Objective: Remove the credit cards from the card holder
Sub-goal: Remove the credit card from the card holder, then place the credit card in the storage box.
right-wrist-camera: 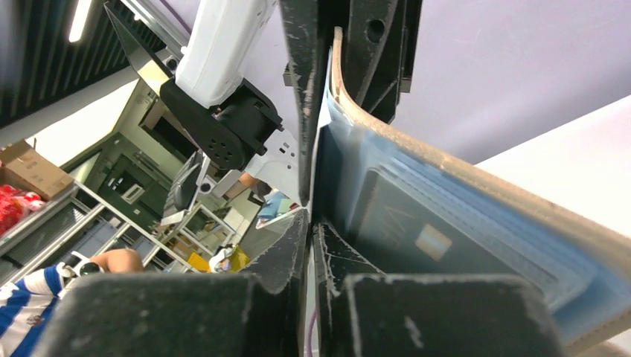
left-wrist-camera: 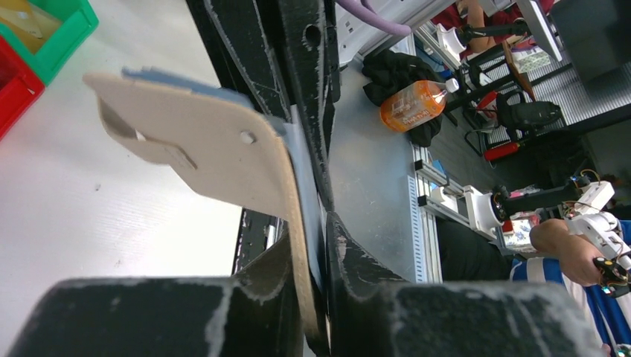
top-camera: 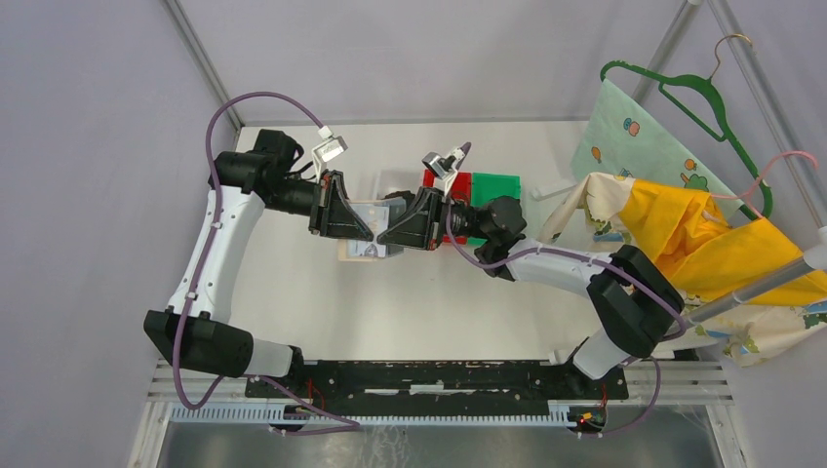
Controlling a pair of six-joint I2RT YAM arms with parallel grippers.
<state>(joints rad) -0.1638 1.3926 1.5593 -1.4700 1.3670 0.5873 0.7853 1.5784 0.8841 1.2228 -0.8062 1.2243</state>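
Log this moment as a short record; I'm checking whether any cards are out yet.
card holder: held above the table, pinched by the left gripper
left gripper: shut on the holder's edge
right gripper: shut on a card in the holder, tip to tip with the left
credit card: seated in a blue-grey inner pocket
cards out: none visible

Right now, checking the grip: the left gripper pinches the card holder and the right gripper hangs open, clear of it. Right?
No: the right gripper is also shut, but on a card in the card holder, as the right wrist view shows. The left gripper does pinch the holder.
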